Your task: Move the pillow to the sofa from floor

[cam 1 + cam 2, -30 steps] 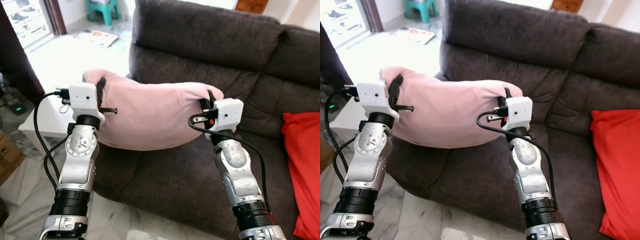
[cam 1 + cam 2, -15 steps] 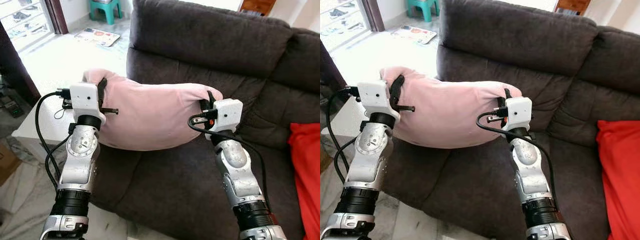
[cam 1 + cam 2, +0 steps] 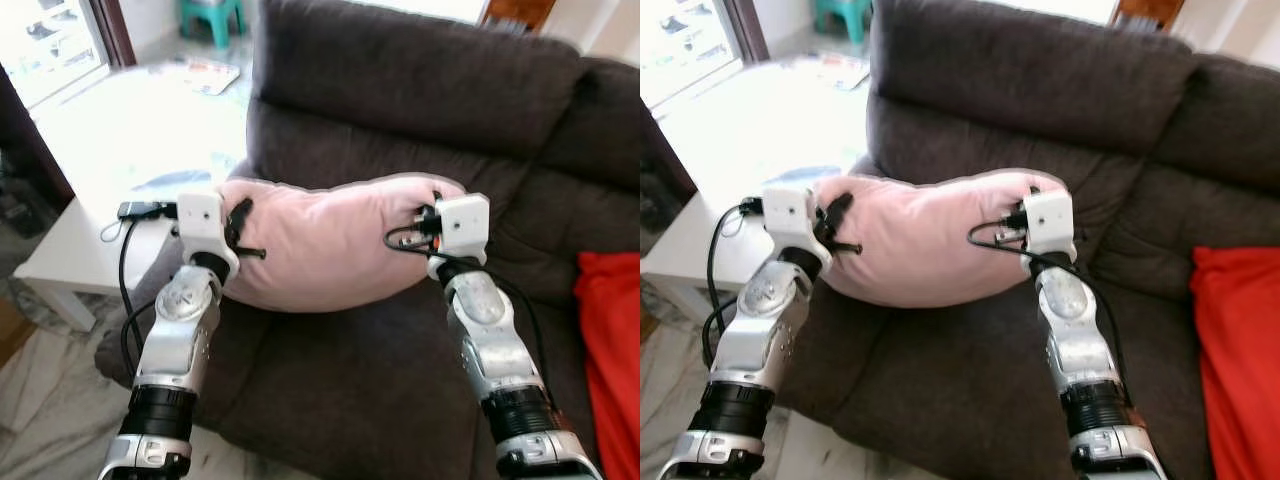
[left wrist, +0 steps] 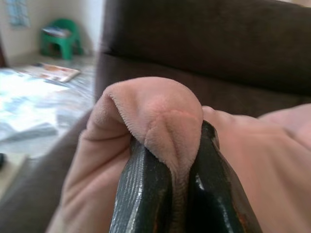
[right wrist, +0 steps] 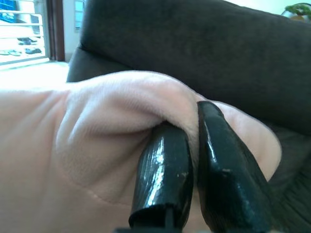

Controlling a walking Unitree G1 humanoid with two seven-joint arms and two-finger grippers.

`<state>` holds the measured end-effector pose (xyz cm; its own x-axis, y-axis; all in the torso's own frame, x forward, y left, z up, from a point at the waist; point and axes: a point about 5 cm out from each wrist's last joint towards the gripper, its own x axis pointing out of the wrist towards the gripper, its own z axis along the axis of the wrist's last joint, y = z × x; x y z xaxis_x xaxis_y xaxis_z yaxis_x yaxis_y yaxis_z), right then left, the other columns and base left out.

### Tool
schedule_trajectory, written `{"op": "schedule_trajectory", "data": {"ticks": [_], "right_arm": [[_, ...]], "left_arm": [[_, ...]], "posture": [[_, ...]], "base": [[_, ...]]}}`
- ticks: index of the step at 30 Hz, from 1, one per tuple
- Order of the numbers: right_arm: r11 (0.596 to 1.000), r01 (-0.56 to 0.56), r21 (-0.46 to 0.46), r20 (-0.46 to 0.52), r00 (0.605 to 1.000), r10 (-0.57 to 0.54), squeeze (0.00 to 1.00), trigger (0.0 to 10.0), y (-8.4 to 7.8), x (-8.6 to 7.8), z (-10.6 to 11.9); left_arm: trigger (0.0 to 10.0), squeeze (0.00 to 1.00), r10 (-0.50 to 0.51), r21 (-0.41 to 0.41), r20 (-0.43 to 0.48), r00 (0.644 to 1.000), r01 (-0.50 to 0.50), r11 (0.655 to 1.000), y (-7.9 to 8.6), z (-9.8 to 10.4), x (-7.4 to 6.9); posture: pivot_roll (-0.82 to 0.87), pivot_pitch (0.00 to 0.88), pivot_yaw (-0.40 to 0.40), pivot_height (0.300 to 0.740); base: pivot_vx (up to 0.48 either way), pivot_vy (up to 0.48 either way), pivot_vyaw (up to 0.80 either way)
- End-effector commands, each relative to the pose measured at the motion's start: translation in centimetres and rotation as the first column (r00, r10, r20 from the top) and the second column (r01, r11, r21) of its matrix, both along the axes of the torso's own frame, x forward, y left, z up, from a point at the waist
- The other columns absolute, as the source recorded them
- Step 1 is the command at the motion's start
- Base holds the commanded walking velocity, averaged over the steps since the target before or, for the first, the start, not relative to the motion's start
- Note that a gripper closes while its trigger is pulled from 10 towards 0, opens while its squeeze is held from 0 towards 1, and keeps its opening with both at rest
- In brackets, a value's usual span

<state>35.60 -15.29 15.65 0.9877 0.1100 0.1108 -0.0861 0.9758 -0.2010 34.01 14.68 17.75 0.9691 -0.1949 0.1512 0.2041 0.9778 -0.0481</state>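
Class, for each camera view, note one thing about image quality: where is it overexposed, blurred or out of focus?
Left eye view: the floor by the window is washed out and soft. Left wrist view: the pink pillow fold is fairly sharp, the green stool blurred. Right wrist view: glare glints on the right claw's fingers; the window is overexposed.

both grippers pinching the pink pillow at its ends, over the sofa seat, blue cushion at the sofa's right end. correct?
One thing is off: the cushion at the sofa's right end is red, not blue, as the left eye view shows. The rest holds: the left gripper and the right gripper each pinch an end of the pink pillow over the seat.
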Motion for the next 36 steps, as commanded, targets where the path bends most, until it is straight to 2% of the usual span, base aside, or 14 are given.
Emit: {"op": "schedule_trajectory", "data": {"ticks": [1,2,4,6,11,12,14,20,28,29,30,31,32,36], "right_arm": [[0.999,-0.014,-0.03,0.051,0.999,0.016,0.0,10.0,0.5,1.0,2.1],[0.999,-0.009,-0.035,0.042,0.999,0.011,0.0,10.0,0.5,1.2,2.1],[0.999,0.011,-0.037,0.052,0.999,-0.009,0.0,10.0,0.5,2.3,3.1],[0.999,0.012,-0.042,0.054,0.999,-0.01,0.0,10.0,0.6,2.5,3.3],[0.998,-0.027,-0.05,0.058,0.998,0.03,0.0,10.0,1.6,3.5,4.4],[0.997,-0.052,-0.052,0.049,0.997,0.054,0.0,10.0,2.1,3.8,4.7],[0.996,-0.069,-0.061,0.036,0.997,0.072,0.0,10.0,2.4,3.9,4.6],[0.964,-0.237,-0.117,-0.032,0.971,0.235,0.0,10.0,4.6,3.9,4.0],[0.954,-0.272,-0.127,-0.066,0.962,0.265,0.0,10.0,5.0,4.0,3.3],[0.953,-0.276,-0.122,-0.068,0.961,0.269,0.03,10.0,5.0,4.0,3.3],[0.954,-0.275,-0.12,-0.067,0.961,0.269,0.38,10.0,4.9,4.0,3.3],[0.954,-0.274,-0.119,-0.067,0.961,0.268,0.38,10.0,4.9,4.0,3.3],[0.954,-0.275,-0.119,-0.066,0.961,0.268,1.0,10.0,4.9,4.0,3.4],[0.955,-0.269,-0.124,-0.068,0.963,0.262,1.0,10.0,4.8,4.0,3.2]], "left_arm": [[10.0,0.0,-0.097,-0.046,-0.01,0.995,0.096,0.994,-1.2,0.4,-0.1],[10.0,0.0,-0.11,-0.065,-0.013,0.994,0.109,0.992,-1.3,0.4,-0.1],[10.0,0.0,-0.203,-0.123,-0.001,0.979,0.201,0.972,-2.2,1.0,-0.6],[10.0,0.0,-0.225,-0.132,0.003,0.974,0.223,0.966,-2.4,1.2,-0.7],[10.0,0.0,-0.313,-0.109,0.0,0.95,0.311,0.944,-3.2,1.6,-1.2],[10.0,0.0,-0.367,-0.098,-0.009,0.93,0.364,0.926,-3.7,1.7,-1.6],[10.0,0.0,-0.388,-0.092,-0.013,0.922,0.385,0.918,-3.8,1.7,-1.8],[10.0,0.0,-0.525,-0.042,-0.086,0.847,0.523,0.851,-4.8,0.8,-3.6],[10.0,0.0,-0.573,-0.045,-0.137,0.808,0.573,0.818,-5.7,-0.1,-4.4],[10.0,0.0,-0.576,-0.048,-0.138,0.806,0.575,0.817,-5.7,-0.1,-4.5],[10.0,0.0,-0.576,-0.049,-0.139,0.806,0.575,0.817,-5.7,-0.1,-4.5],[10.0,0.0,-0.575,-0.049,-0.139,0.806,0.575,0.817,-5.7,-0.1,-4.4],[10.0,0.0,-0.575,-0.049,-0.14,0.806,0.575,0.817,-5.7,-0.1,-4.4],[10.0,0.0,-0.572,-0.05,-0.144,0.807,0.572,0.819,-5.7,-0.2,-4.4]], "posture": [[0.01,0.073,-0.088,0.74],[0.01,0.073,-0.088,0.74],[0.02,0.065,-0.091,0.74],[0.02,0.062,-0.091,0.74],[0.02,0.059,-0.097,0.74],[0.02,0.061,-0.101,0.74],[0.02,0.061,-0.101,0.74],[0.03,0.07,-0.108,0.74],[0.03,0.081,-0.109,0.74],[0.03,0.081,-0.109,0.74],[0.03,0.081,-0.109,0.74],[0.03,0.081,-0.109,0.74],[0.03,0.082,-0.107,0.74],[0.03,0.083,-0.106,0.74]], "base": [[0.0,0.0,0.0],[0.0,0.0,0.0],[0.0,0.0,0.0],[0.0,0.0,0.0],[0.0,0.0,0.0],[0.0,0.0,0.0],[0.0,0.0,0.0],[0.0,0.0,0.0],[0.0,0.0,0.0],[0.0,0.0,0.0],[0.0,0.0,0.0],[0.0,0.0,0.0],[0.0,0.0,0.0],[0.0,0.0,0.0]]}}
